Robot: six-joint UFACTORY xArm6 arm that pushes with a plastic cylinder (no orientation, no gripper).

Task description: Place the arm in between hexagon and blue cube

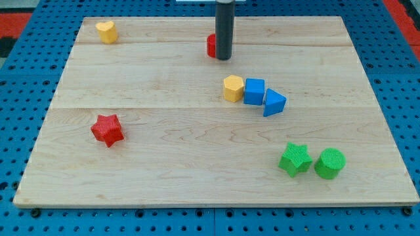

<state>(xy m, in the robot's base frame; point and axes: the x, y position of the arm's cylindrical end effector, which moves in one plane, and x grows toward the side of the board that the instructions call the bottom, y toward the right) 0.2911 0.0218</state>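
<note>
Wedging my tip [224, 58] between touching yellow hexagon [233, 88] and blue cube [254, 91] needed a straight descent from the view's top; no jaws existed.

My tip [224, 58] beside red block [211, 45], above yellow hexagon [233, 88]

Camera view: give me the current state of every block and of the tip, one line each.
my tip: down on the board at the view's top, right against the red block, well above the hexagon-cube pair.
red block: mostly hidden behind the rod, shape unclear.
yellow hexagon: touching the blue cube, no gap.
blue cube: between hexagon and blue triangle, touching both.
yellow heart: alone, top left.
red star: alone, left.
green star: beside green cylinder.
</note>
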